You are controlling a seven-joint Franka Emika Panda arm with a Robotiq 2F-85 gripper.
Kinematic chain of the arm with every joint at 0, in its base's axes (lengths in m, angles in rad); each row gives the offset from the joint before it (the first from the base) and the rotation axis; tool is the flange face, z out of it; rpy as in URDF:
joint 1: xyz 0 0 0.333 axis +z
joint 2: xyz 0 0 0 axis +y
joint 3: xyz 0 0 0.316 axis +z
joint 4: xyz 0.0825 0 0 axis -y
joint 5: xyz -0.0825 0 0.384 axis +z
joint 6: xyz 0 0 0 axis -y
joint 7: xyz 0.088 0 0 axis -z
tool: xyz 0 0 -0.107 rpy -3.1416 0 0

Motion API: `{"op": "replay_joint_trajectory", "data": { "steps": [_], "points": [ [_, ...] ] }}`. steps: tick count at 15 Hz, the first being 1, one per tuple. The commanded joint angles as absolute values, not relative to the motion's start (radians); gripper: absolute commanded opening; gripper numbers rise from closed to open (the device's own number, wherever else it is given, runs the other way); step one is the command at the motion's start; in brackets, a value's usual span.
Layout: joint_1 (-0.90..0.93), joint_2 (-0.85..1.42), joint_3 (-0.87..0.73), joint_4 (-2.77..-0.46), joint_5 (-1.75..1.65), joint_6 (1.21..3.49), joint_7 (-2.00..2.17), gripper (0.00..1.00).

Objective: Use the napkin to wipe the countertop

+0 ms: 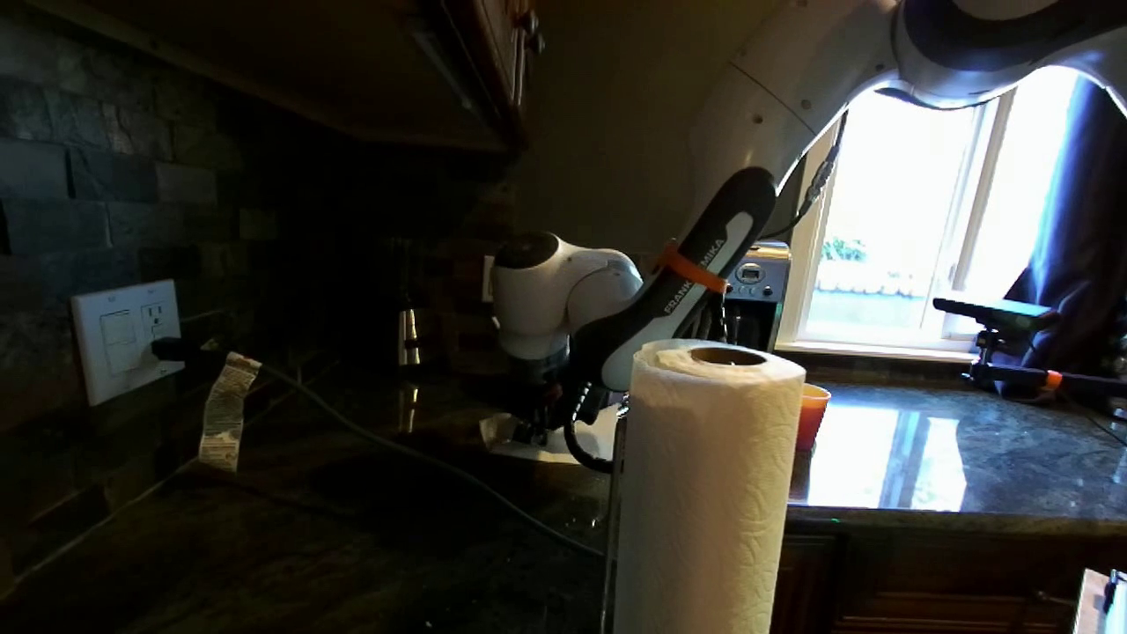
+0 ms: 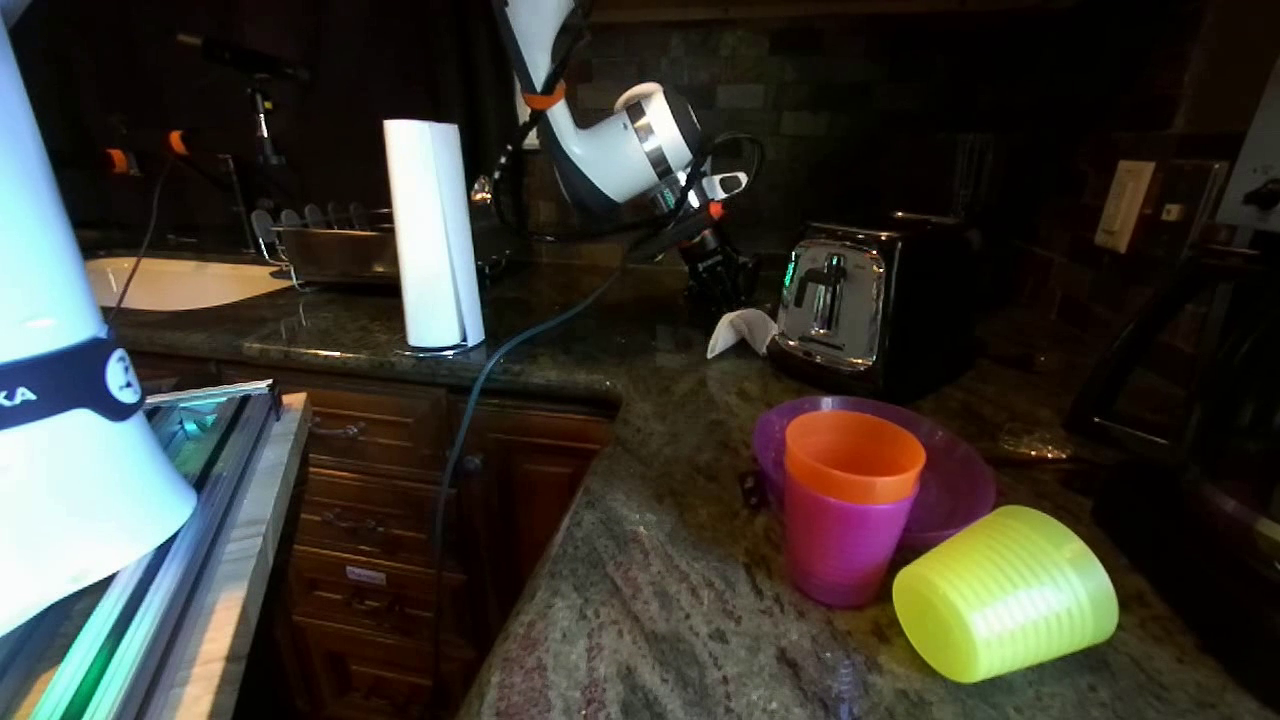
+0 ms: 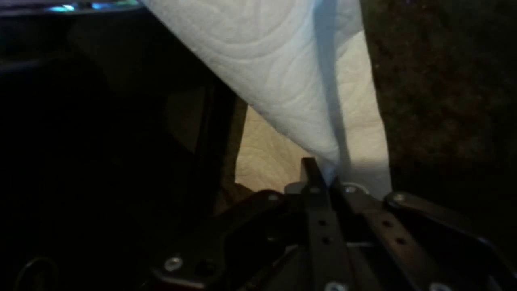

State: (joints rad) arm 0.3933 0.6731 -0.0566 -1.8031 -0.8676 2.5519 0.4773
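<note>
Now, we're in tight: the gripper is clenched on the napkin, only a narrow fold pinched in the jaws, one flap raised and a flatter layer lying underneath. And where are we? Down by the countertop, with the napkin tented just beside the toaster in an exterior view; whether those two touch, we can't tell. We'd call it the wiping stage, or the very start of it. So what could trip us up? That skimpy pinch, first of all: haul too hard and the fold could tear or slide right out. Press down with the lower layer bunched aside and we might scrape bare countertop with the gripper itself. Too light, mind, and we'd merely skim. Swing towards that toaster and we could clip it, it's so close. And we've a cable strung across the countertop and down past its edge: one broad sweep that way, and we could snag it.
</note>
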Motion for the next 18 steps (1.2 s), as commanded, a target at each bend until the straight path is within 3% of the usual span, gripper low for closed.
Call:
{"op": "replay_joint_trajectory", "data": {
  "steps": [1, 9, 15, 18],
  "points": [
    [0.351, 0.689, -0.044, -1.853, -0.877, 2.727, 0.48, 0.01],
    [0.225, 0.687, 0.059, -1.941, -0.685, 2.919, 0.236, 0.01],
    [0.101, 0.657, 0.219, -2.03, -0.352, 2.87, -0.089, 0.01],
    [0.166, 0.627, 0.139, -2.034, -0.306, 2.816, -0.062, 0.01]
  ]
}}
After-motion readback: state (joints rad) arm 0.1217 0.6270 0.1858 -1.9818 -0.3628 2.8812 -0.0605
